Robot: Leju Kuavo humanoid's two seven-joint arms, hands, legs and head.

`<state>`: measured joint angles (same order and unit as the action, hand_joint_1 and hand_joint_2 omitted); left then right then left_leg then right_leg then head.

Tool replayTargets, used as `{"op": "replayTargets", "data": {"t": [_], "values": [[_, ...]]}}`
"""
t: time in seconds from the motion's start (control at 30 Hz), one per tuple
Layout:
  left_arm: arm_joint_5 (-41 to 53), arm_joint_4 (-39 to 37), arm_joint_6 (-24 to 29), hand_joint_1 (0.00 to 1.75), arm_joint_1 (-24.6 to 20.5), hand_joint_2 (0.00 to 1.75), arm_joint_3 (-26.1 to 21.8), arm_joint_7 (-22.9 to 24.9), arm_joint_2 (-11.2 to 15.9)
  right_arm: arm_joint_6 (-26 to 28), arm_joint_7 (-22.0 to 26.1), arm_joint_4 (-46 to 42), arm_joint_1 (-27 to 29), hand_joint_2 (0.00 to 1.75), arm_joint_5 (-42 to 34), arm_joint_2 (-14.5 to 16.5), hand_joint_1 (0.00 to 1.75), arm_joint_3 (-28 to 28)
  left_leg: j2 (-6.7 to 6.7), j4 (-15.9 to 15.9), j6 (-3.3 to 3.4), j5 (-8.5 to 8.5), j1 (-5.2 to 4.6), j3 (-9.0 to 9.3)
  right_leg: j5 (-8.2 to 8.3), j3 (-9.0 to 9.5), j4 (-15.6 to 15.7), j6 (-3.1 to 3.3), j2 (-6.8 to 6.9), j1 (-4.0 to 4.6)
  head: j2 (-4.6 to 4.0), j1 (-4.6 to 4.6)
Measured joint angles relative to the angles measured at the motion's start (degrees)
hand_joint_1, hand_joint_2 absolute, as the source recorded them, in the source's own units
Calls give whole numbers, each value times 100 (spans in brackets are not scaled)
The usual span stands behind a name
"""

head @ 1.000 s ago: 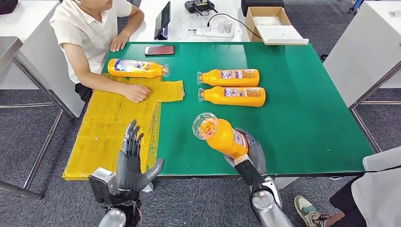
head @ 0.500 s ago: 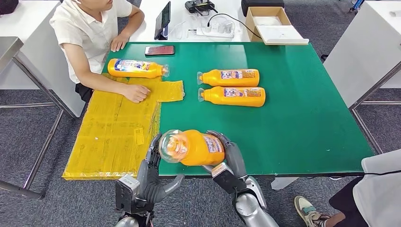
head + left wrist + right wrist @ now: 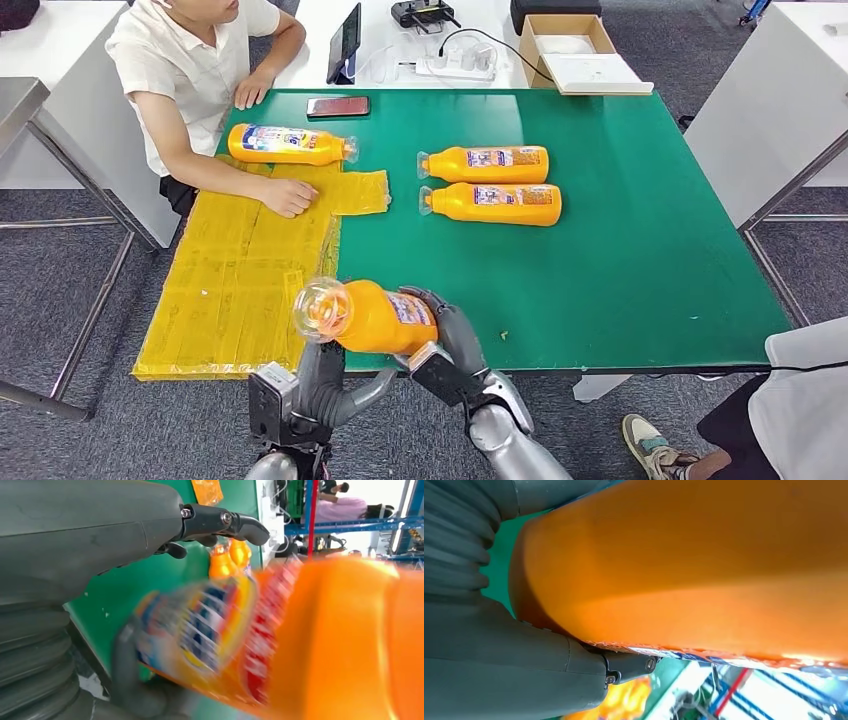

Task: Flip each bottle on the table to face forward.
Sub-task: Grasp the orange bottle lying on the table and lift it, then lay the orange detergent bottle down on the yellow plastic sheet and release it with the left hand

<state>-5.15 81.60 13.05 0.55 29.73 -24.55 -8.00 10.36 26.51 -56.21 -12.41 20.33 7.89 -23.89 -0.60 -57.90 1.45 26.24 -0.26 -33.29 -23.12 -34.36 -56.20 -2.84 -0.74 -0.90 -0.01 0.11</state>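
While bottle (image 3: 375, 317) hangs over near edge of green table (image 3: 620, 250), slip possible: right hand (image 3: 450, 335) wraps only base end, cap end unsupported. Left hand (image 3: 325, 385) beneath, fingers apart, holding nothing. Since half-second back, bottle carried further left, toward yellow mat (image 3: 240, 280).

Orange bottle (image 3: 375, 316) held aloft at table's near edge; 3 bottles (image 3: 492, 203) (image 3: 485, 164) (image 3: 288, 144) lie flat.
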Motion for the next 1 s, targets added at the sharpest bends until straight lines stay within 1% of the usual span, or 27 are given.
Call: {"op": "replayTargets", "data": {"t": [0.17,0.43,0.87,0.9,0.93,1.0], "values": [[-101,-61,14,0,-122,175,32,90,-13,124,7,599,-140,175,120,168,175,-238,-1,0,-1,-1,2,0,0,0,-1,0,1,2,1,1],[-195,-217,76,0,-269,175,0,225,-20,558,-52,1277,-378,175,610,328,175,-629,0,0,-1,-1,1,0,0,0,-1,0,0,1,1,1],[-216,-359,76,0,-286,175,-56,234,-20,655,-83,1622,-506,175,678,355,175,-795,0,0,-1,-1,1,0,0,-1,-1,0,0,1,0,1],[-217,-364,75,3,-286,175,-56,236,-20,661,-84,1636,-511,175,688,355,175,-800,0,0,-1,-1,1,0,0,-1,-1,0,0,1,1,1],[-220,-367,74,41,-286,175,-57,237,-20,679,-87,1651,-519,175,713,355,175,-808,0,0,-1,-1,1,0,0,-1,-1,0,0,1,1,1],[-234,-370,69,129,-286,175,-59,241,-20,732,-104,1679,-543,175,792,356,175,-831,0,0,-1,-1,1,0,0,-1,-1,0,0,1,1,1]]}}
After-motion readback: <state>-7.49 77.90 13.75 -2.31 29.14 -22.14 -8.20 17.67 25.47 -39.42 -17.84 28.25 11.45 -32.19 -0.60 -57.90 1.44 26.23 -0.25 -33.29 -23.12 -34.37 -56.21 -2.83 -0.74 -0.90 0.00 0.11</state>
